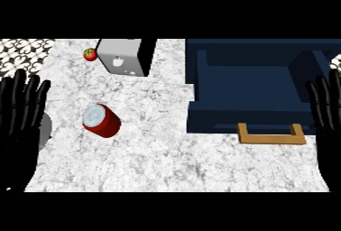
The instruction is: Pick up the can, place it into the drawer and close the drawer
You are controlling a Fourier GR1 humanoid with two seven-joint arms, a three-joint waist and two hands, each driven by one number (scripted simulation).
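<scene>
Red-walled, the cylindrical can (101, 120) with its pale silver lid stood on the white marbled counter (166, 153), left of centre and untouched. To its right, well apart, the dark blue drawer (253, 85) lay pulled open, its tan wooden handle (272, 135) facing the viewer. Beyond the can, a small red tomato (90, 54) sat just beside a grey box-shaped appliance (123, 56). The left hand (21, 113) and right hand (326, 106) rested at the side edges, fingers straight and spread, holding nothing.
</scene>
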